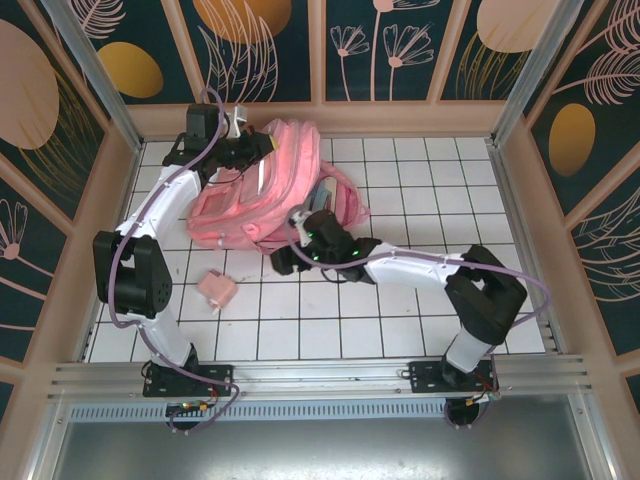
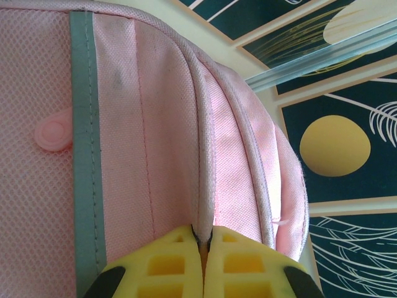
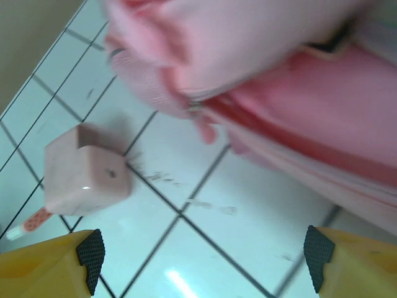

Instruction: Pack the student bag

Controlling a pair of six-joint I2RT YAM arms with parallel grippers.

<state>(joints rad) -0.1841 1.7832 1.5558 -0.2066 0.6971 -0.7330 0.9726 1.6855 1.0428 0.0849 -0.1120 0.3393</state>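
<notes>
Left claw (image 1: pixel 243 138) sits at the far end of the student bag (image 1: pixel 268 190) on the surface (image 1: pixel 430 190), a small pink box (image 1: pixel 218 290) outside it; close up it pinches a bag seam (image 2: pixel 201 155); right claw (image 3: pixel 203 257) hangs wide, empty, beside the bag: packing seems well under way.

The student bag (image 2: pixel 155 124) is matt woven cloth; the tiled table (image 3: pixel 205 254) is glossy.

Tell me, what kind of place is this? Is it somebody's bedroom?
Likely a robot practice booth, not a bedroom: a white tiled table boxed in by leaf-painted wall panels, a left arm and right arm bolted at its near edge, and a pink backpack lying on the tiles.
</notes>
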